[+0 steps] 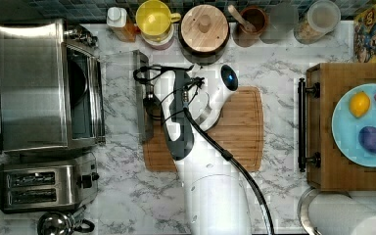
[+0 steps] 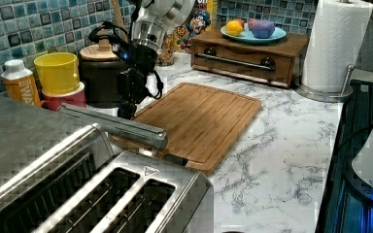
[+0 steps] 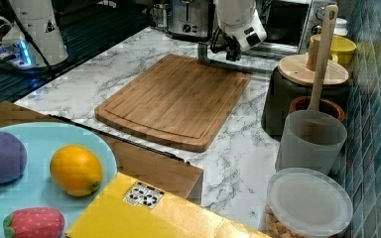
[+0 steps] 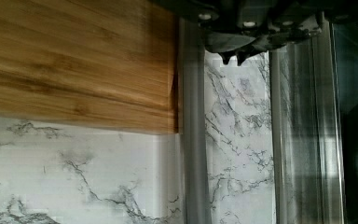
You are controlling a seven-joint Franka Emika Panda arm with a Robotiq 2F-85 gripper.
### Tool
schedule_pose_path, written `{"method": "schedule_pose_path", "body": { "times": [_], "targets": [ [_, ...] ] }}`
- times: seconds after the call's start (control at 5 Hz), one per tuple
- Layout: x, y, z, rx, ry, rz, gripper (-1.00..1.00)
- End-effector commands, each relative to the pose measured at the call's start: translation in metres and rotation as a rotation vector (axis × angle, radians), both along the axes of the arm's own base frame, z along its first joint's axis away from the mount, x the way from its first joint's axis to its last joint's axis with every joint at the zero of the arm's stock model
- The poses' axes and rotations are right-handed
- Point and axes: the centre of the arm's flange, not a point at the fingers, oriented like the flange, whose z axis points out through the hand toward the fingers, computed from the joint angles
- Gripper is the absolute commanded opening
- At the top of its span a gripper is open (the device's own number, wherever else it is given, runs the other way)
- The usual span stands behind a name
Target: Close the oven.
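The oven [image 1: 44,88] stands at the top view's left with its glass door [image 1: 120,93] dropped flat and the bar handle [image 1: 142,98] lying along the left edge of the cutting board [image 1: 235,127]. The gripper [image 4: 232,57] hangs just above the door's glass close beside the handle, fingertips drawn nearly together and holding nothing. To close, hook the tips under the smooth round steel bar near its middle and lift in an arc toward the brushed steel box, since the polished bar may slip.

The oven [image 1: 32,83] is brushed steel with a glass door; board [image 1: 240,127] matt wood; desk [image 1: 127,196] glossy marble.
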Motion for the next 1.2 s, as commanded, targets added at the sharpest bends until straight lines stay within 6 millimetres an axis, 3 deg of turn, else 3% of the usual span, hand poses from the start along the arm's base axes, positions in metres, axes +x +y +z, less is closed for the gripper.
{"method": "schedule_pose_path", "body": {
  "times": [0.2,0.4,0.8,1.2],
  "targets": [
    [0.012,0.130,0.134,0.100,-0.117,0.162,-1.00],
    [0.004,0.162,0.159,0.060,-0.126,0.201,-1.00],
    [-0.007,0.205,0.204,-0.002,-0.187,0.234,-1.00],
    [-0.010,0.247,0.215,-0.212,-0.191,0.216,-1.00]
  ]
}}
